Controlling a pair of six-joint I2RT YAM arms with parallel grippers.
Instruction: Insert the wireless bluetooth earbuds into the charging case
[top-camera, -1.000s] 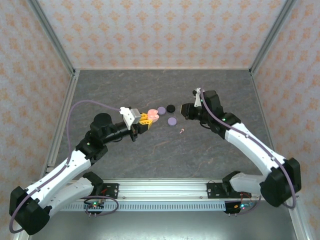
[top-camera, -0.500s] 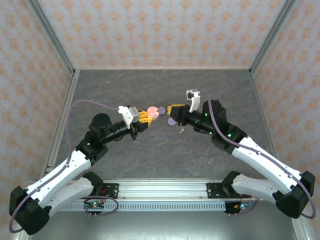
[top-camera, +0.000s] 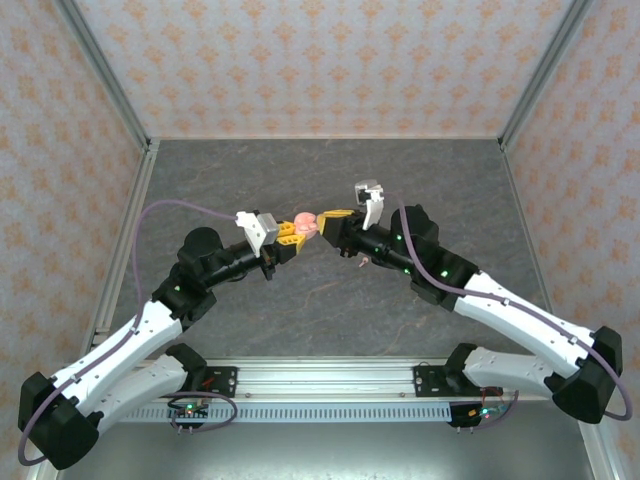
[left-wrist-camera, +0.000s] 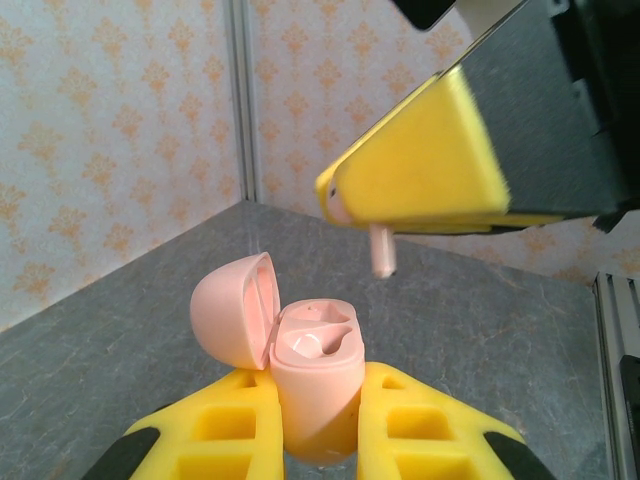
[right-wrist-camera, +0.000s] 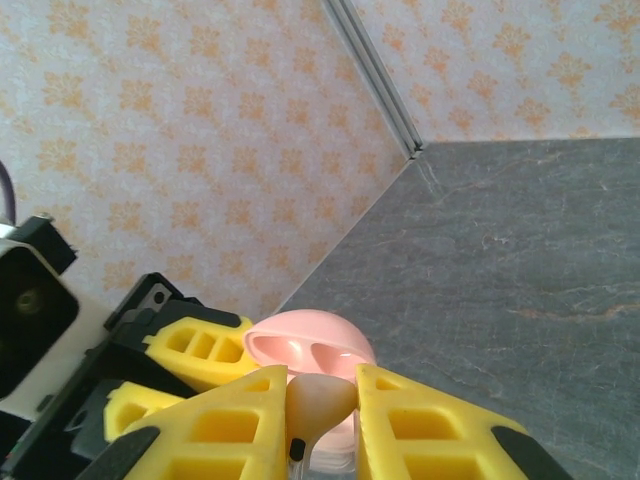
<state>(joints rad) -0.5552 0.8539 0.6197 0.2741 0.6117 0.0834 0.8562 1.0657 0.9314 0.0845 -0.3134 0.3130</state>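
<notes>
top view: the left gripper (top-camera: 296, 233) is clenched on the pink charging case (top-camera: 306, 225) and holds it above the table (top-camera: 300, 170), prob. so the opening is free for the other arm. the right gripper (top-camera: 331, 218) stands nose to nose w/ it, just beside the case. the table is dark grey, stone-like. the walls (top-camera: 300, 60) have pale paper w/ orange ornaments.

left wrist view: the case stands upright btw the yellow fingers, lid (left-wrist-camera: 234, 312) open and tilted back. a pink earbud (left-wrist-camera: 381, 250) hangs stem down from the right gripper's pinch, above the case, not touching it.

right wrist view: the right fingers (right-wrist-camera: 240, 420) grasp a pale piece, most likely the earbud, w/ the open lid just behind.
</notes>
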